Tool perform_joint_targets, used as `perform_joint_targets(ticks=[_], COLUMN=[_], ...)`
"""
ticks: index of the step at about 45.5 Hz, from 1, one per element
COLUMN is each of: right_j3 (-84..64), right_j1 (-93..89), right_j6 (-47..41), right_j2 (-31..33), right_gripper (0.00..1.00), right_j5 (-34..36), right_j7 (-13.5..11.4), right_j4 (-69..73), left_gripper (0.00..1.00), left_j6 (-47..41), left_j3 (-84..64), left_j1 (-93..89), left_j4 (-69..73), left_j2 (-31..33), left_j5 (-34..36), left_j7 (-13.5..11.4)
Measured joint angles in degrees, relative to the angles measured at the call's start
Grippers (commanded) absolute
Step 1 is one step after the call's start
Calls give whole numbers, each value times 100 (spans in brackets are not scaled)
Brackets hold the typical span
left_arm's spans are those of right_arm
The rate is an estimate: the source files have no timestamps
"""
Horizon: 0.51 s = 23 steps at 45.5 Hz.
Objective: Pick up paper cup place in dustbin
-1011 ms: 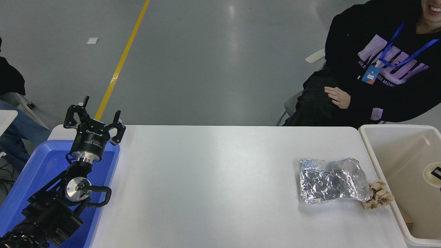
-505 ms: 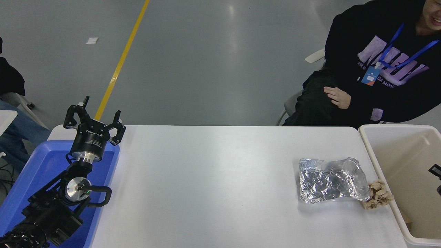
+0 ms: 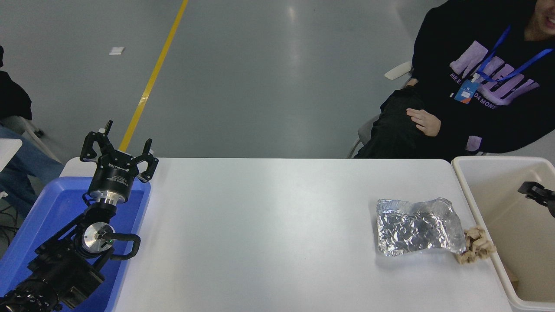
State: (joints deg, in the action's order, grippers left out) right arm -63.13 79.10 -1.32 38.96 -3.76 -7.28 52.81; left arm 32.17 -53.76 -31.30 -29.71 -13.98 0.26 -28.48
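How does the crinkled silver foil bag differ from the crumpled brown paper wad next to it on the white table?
The crinkled silver foil bag is shiny and reflective; the crumpled brown paper wad is dull tan. The bag is much larger and lies fairly flat, whereas the wad is a small bunched lump. The wad sits closer to the cream-white plastic tub. Both are wrinkled and rest on the white table, touching each other.

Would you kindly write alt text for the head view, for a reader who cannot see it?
A robot's right gripper reaches in over the cream dustbin at the white table's right end, with no paper cup visible. A silver foil bag and crumpled brown paper wad lie beside the bin; the left gripper sits open over a blue tray, and a person sits beyond.
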Motion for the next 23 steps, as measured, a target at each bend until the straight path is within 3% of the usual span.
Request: perform_joint_targets(ticks=[5,12,17,23], right_j3=[-320,-616,-791,-900], right_j1=[749,1904,2665,3371], right_j6=[-363,-1689,-2810,-3542], right_j2=[31,8,-234,-581], right_gripper=[100,100,100,100], right_j5=[0,-17,-46,-68], right_j7=[-2,-1,-3,-3], right_j4=[606,1103,1302,1521], left_gripper=[98,98,98,98], left_j6=[0,1,0,0], left_j3=[2,4,6,5], left_j1=[0,0,2,1], left_j4=[0,0,-1,0], left_j2=[1,2,3,1], left_j5=[-1,1,1,0], left_j7=[0,0,0,0])
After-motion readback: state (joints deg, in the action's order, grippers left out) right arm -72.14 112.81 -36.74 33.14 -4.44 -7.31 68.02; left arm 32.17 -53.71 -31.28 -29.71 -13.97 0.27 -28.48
